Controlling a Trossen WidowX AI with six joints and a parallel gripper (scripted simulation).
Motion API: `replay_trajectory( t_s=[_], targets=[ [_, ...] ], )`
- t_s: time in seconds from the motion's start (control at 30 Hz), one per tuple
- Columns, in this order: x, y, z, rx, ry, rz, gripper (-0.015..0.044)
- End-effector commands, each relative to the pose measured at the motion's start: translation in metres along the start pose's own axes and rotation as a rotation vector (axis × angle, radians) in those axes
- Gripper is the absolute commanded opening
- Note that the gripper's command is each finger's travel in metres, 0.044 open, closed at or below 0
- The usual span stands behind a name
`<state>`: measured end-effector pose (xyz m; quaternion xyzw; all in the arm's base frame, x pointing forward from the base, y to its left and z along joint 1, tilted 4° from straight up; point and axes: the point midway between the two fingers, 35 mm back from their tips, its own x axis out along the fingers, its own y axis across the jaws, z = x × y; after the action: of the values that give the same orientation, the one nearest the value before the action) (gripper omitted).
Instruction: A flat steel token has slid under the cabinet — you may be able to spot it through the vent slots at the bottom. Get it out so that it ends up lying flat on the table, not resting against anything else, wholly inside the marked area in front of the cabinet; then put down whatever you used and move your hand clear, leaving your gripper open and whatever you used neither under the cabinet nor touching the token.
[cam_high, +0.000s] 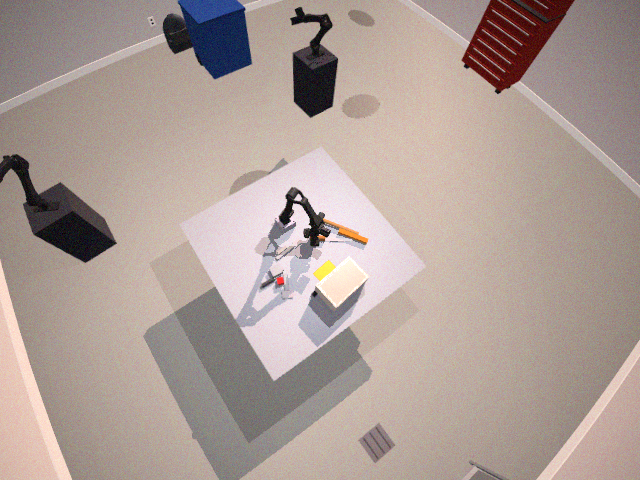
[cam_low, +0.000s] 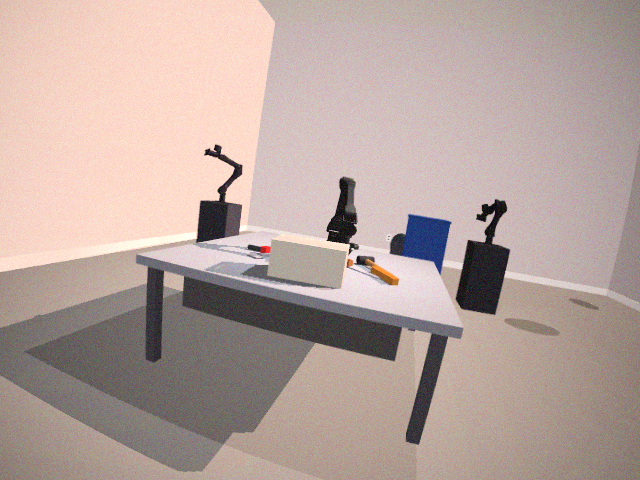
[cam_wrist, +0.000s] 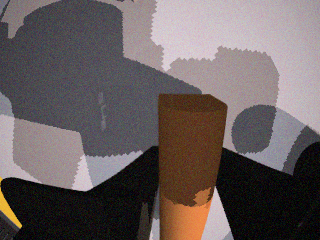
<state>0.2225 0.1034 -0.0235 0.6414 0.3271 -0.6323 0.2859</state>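
Observation:
My gripper (cam_high: 313, 239) (cam_wrist: 190, 190) is shut on the orange handle (cam_wrist: 192, 130) (cam_high: 321, 237) of a tool, just above the table (cam_high: 232, 232) (cam_low: 403, 304) behind the cabinet. The handle stands between the two black fingers in the wrist view. The cream cabinet (cam_high: 342, 281) (cam_low: 307, 260) stands on the table's near right part. The yellow marked area (cam_high: 324, 269) lies against the cabinet's side that faces the arm. The steel token is not visible in any view.
A hammer with a long orange handle (cam_high: 345, 230) (cam_low: 381, 271) lies just right of the gripper. A red block (cam_high: 280, 281) (cam_low: 264, 249) and a dark slim tool (cam_high: 270, 279) lie to the left. A grey flat piece (cam_high: 285, 250) lies near the arm's base.

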Motion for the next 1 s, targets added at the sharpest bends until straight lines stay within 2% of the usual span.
replay_trajectory(
  t_s=[0.0,0.97],
  targets=[
    [-0.0003,-0.002,-0.0008,-0.052,0.003,-0.005,0.0],
    [-0.0005,-0.0078,-0.0065,0.079,0.002,-0.006,0.0]
  ],
)
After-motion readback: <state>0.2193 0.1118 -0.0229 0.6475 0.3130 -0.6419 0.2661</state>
